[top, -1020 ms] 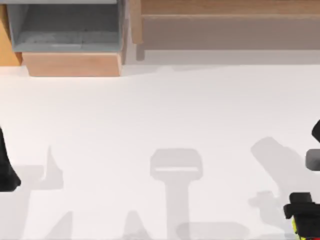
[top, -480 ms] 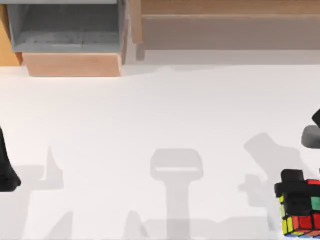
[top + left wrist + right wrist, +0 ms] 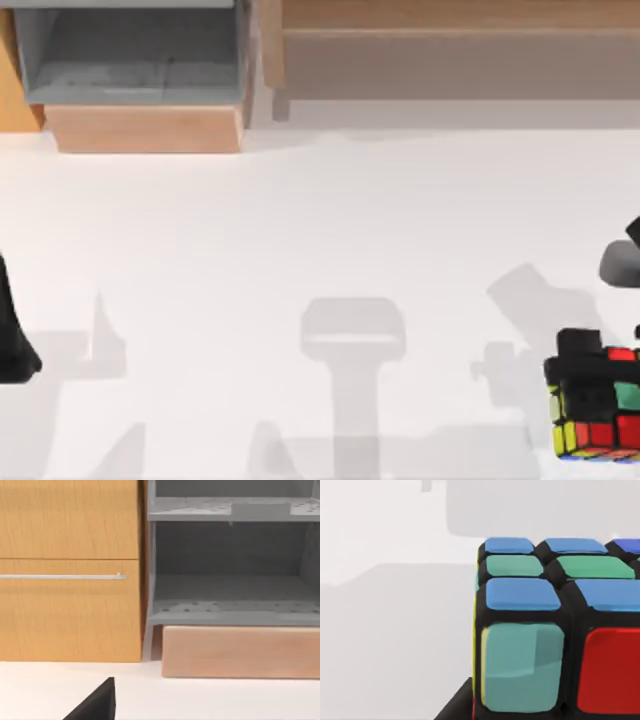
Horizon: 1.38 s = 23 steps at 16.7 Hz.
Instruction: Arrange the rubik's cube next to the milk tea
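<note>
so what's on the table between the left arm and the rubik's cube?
Nothing. In the top view, bare white table with only shadows runs from the parked left arm at the left edge to the rubik's cube, held by the right gripper at the lower right.

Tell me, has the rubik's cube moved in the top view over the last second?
Yes. The rubik's cube, held at the right claw, has come in from the bottom edge at the lower right, mostly up the picture and only a little leftward.
</note>
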Each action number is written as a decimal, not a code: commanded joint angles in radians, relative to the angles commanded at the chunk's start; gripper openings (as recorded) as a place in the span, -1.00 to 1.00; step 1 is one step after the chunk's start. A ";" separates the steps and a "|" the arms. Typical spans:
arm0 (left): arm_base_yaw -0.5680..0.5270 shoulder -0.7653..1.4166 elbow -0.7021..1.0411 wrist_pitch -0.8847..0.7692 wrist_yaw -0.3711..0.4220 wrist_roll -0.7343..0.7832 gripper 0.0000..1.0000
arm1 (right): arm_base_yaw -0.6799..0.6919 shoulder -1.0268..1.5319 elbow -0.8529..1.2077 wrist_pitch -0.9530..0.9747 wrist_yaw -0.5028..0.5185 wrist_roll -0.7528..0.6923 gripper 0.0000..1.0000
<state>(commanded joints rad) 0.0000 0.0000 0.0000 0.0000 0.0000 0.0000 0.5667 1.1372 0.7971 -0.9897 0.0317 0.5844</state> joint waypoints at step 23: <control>0.000 0.000 0.000 0.000 0.000 0.000 1.00 | -0.050 0.087 -0.115 -0.033 -0.036 -0.070 0.51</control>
<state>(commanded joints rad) 0.0000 0.0000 0.0000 0.0000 0.0000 0.0000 0.5168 1.2247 0.6822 -1.0223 -0.0038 0.5143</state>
